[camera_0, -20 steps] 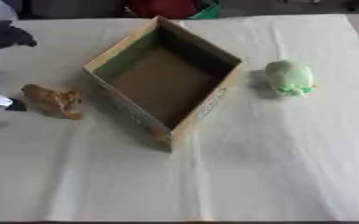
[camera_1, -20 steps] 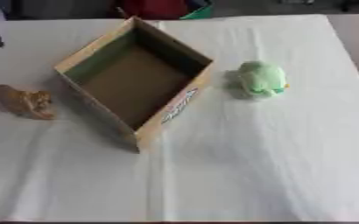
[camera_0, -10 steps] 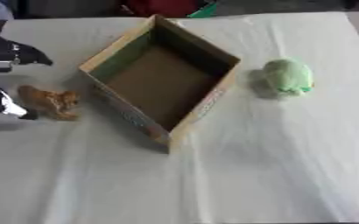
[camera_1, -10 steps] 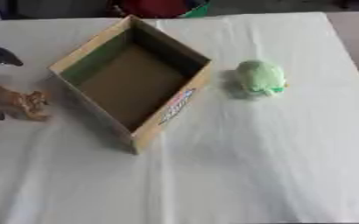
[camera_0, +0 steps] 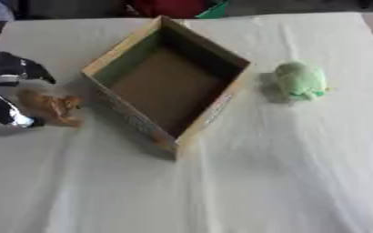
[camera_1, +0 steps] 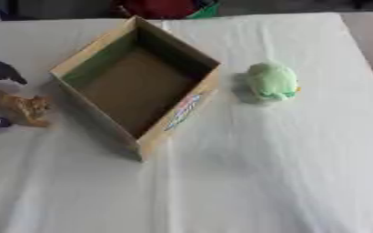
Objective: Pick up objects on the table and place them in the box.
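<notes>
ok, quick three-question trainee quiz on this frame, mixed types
1. True or false: the cardboard box already holds a toy.
2. Which toy lies nearest the left hand? A) green plush toy B) brown toy
3. Fill in: the green plush toy lies on the box's ____ side.

Key
1. False; only its bare floor shows.
2. B; the hand's fingers are spread on either side of it, contact unclear.
3. Right.

Left of the box (camera_0: 167, 82), the left hand (camera_0: 7, 93) is cut by the picture's edge and blurred; its fingers can be told apart. The brown toy (camera_0: 52, 107) beside it is a blur.
</notes>
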Tool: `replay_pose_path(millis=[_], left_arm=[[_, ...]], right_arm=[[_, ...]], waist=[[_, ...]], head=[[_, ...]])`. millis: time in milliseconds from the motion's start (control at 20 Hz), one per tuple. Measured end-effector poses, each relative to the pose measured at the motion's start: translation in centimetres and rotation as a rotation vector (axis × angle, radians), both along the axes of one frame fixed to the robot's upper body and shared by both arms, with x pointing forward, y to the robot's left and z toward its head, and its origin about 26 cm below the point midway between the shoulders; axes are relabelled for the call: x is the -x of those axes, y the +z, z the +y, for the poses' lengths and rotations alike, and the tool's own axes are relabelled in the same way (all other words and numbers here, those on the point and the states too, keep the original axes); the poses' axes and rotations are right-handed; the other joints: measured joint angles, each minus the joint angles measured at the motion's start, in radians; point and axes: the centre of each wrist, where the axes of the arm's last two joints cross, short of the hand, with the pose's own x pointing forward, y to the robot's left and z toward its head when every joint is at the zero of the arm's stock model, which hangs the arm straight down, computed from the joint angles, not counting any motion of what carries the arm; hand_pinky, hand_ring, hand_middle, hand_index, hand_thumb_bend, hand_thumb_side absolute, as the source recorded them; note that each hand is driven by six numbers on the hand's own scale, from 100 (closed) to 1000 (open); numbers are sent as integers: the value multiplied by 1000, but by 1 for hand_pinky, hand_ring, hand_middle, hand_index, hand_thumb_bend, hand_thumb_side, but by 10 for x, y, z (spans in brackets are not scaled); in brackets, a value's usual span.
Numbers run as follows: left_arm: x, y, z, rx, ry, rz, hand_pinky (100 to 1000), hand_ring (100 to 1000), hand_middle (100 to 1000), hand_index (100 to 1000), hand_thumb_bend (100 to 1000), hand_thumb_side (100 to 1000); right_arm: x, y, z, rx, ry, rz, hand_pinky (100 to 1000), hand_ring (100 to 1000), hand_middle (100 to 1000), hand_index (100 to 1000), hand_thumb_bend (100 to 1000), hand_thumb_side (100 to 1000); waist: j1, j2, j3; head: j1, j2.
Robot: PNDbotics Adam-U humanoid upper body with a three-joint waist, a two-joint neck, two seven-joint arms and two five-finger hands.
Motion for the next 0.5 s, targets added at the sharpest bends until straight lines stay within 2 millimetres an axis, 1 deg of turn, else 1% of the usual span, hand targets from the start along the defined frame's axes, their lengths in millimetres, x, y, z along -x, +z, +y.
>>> replay_pose_path(millis=[100, 200, 250, 350, 500], left_arm=[[-2, -5, 2, 15, 9, -4, 630, 857, 808, 924, 346, 534], [-4, -8, 3, 22, 15, -7, 618, 839, 788, 908, 276, 508], [-5, -9, 4, 25, 16, -10, 607, 830, 778, 898, 225, 485], [-7, -11, 4, 35, 16, -18, 600, 823, 771, 889, 193, 466], [-8, -15, 6, 43, 21, -20, 589, 801, 746, 852, 165, 438]], right_arm=[[0, 0, 0, 0, 0, 0, 809, 1000, 703, 848, 100, 1000], [0, 0, 0, 0, 0, 0, 809, 1000, 703, 848, 100, 1000], [0, 0, 0, -1, 0, 0, 810, 1000, 703, 848, 100, 1000], [0, 0, 0, -2, 0, 0, 810, 1000, 703, 848, 100, 1000], [0, -1, 1, -7, 1, 0, 810, 1000, 704, 849, 100, 1000]], waist=[[-1, 2, -2], [-2, 3, -3], [-3, 5, -4], [-5, 7, -4], [-5, 8, -7]], head=[[1, -4], [3, -5], [5, -5], [8, -5], [9, -6]])
